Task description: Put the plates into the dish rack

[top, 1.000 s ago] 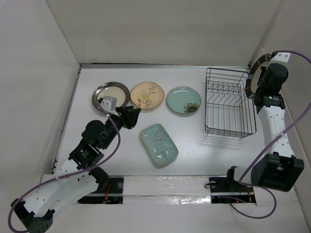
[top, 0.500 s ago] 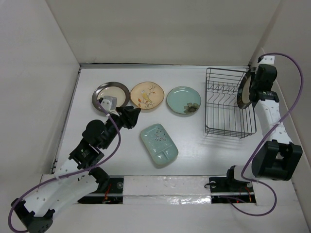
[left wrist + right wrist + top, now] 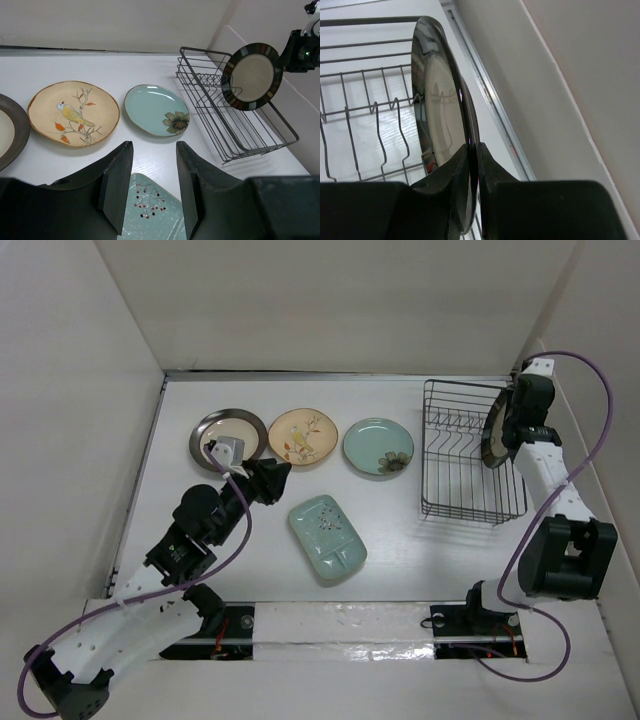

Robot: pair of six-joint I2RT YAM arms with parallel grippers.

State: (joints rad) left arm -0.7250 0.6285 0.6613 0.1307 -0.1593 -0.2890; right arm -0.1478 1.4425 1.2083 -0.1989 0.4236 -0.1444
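The right gripper pinches the dark-rimmed plate upright above the far right of the dish rack. It should lower the plate squarely between two prongs before releasing.

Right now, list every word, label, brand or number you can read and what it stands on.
None readable.
The cream plate bears only a painted bird on a leafy branch, the round teal plate a flower, the rectangular teal plate red berries; the held dark-rimmed plate and the dish rack are unmarked.
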